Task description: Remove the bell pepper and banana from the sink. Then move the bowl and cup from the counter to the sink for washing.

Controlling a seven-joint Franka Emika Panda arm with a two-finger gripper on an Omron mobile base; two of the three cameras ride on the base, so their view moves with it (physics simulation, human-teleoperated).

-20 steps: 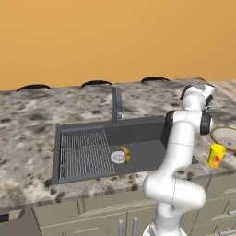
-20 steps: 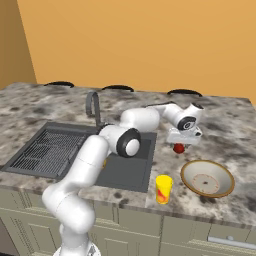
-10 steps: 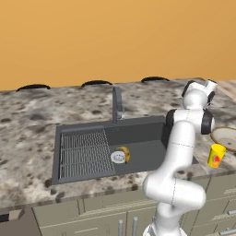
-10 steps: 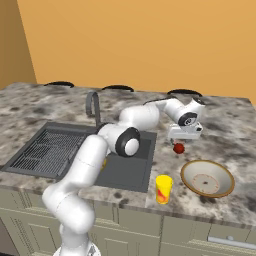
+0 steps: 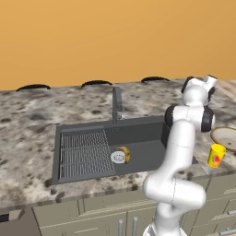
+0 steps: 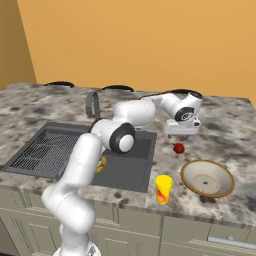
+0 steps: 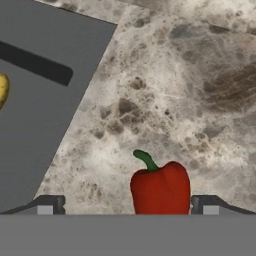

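Gleaming rounded bell pepper [image 7: 161, 188] rests on speckled counter [image 7: 200, 100].

Speckled stone counter [image 6: 235, 145] carries the bell pepper [image 6: 178, 148], cup [image 6: 163, 189] and bowl [image 6: 207, 178]. The sink [image 6: 131, 172] is set into it.

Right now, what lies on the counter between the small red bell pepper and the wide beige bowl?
Nothing. In the right base view, only bare speckled stone counter separates the red bell pepper from the beige bowl; they stand apart.
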